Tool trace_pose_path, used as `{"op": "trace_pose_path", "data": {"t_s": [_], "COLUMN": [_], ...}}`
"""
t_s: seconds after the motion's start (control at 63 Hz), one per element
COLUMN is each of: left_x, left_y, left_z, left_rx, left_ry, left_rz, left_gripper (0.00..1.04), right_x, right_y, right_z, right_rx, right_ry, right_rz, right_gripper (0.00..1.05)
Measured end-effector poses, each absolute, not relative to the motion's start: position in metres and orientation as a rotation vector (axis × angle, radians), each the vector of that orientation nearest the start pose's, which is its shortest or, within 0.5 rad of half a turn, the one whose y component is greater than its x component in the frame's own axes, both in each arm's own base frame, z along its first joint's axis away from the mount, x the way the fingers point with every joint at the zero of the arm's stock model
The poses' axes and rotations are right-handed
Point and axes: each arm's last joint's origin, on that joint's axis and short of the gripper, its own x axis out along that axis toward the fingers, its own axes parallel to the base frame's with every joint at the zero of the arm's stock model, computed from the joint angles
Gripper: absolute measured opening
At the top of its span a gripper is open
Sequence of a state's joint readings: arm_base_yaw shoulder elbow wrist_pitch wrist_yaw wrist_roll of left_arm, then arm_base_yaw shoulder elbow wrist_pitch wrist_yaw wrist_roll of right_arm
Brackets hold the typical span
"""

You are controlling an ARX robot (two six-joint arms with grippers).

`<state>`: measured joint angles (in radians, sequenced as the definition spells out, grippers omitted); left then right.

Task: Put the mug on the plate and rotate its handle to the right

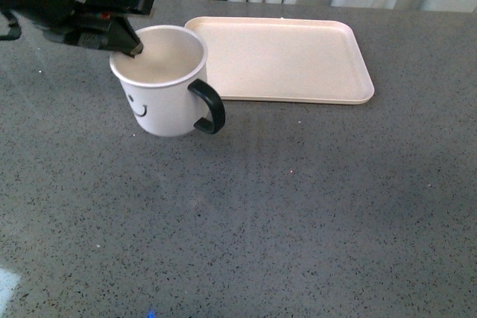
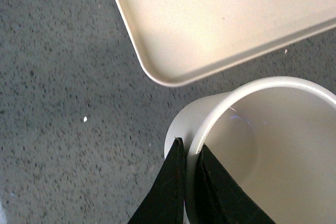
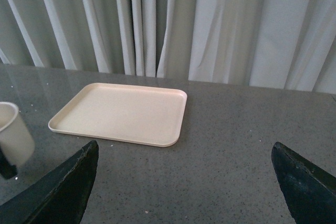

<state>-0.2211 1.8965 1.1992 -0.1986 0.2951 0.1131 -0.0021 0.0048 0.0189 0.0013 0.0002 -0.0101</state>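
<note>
I have the left gripper (image 1: 133, 42) pinched onto the far-left rim of the white smiley-face mug (image 1: 160, 87). One finger (image 2: 168, 192) is outside the wall and the other is inside. The mug is upright just above the grey speckled table (image 1: 298, 221), just left of the pink-beige plate (image 1: 287, 57) and not on it. Its black handle (image 1: 210, 106) points right and towards me. My right gripper (image 3: 184, 153) is spread wide and holds nothing, on the near side of the plate.
</note>
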Motion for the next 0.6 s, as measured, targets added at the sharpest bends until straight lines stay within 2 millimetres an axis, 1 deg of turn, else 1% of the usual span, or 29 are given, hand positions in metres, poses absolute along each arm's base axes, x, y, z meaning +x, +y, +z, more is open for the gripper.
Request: {"op": "trace_pose_path", "data": {"t_s": [0.127,0.301,0.428,0.508,0.603], "left_x": [0.406,0.436,0.450,0.460,0.469], "left_y": [-0.103,-0.120,-0.133,-0.145,-0.158], "left_z": [0.170,0.176,0.180,0.182,0.179], "left_rx": [0.068,0.059,0.056,0.050,0.049], "left_ry": [0.875,0.864,0.852,0.843,0.849], "left_rz": [-0.536,-0.547,-0.561,-0.577,-0.591], "left_gripper": [0.02,0.02,0.02,0.02,0.02], "right_x": [0.097,0.097,0.097,0.097,0.097], "right_y": [0.000,0.000,0.000,0.000,0.000], "right_z": [0.170,0.170,0.170,0.170,0.170], "right_rx": [-0.010,-0.010,-0.010,-0.010,-0.010], "right_ry": [-0.015,-0.015,-0.015,-0.015,-0.015], "right_rz": [-0.002,-0.002,-0.002,-0.002,-0.002], "right_gripper": [0.96,0.96,0.96,0.96,0.96]}}
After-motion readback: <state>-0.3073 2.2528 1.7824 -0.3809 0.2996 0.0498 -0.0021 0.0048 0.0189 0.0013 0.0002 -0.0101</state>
